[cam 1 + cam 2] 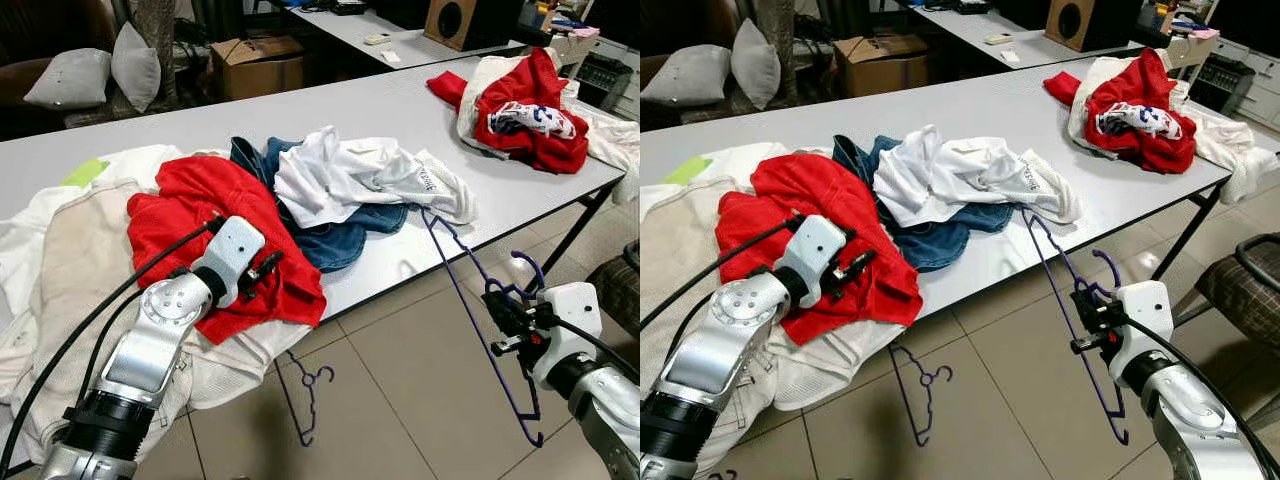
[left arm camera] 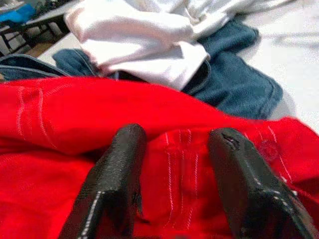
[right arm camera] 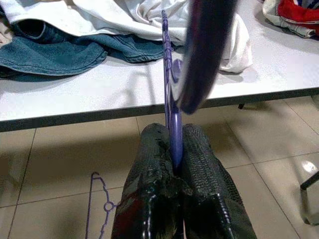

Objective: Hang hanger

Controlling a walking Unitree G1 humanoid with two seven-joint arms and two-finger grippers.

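Purple hanger (image 1: 478, 330) — pinched in the right gripper (image 1: 510, 322) at lower right, long axis slanting up-left to the table (image 1: 380, 110) edge; left gripper (image 2: 174, 184) spread over red cloth (image 1: 215, 215).

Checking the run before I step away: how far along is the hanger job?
Done: the right gripper has its jaws shut on the purple hanger, held off the table's edge.

In hand: the left gripper, jaws open, sits over the red garment.

Left: no garment is on the hanger yet, nothing hung. A second hanger lies on the floor.
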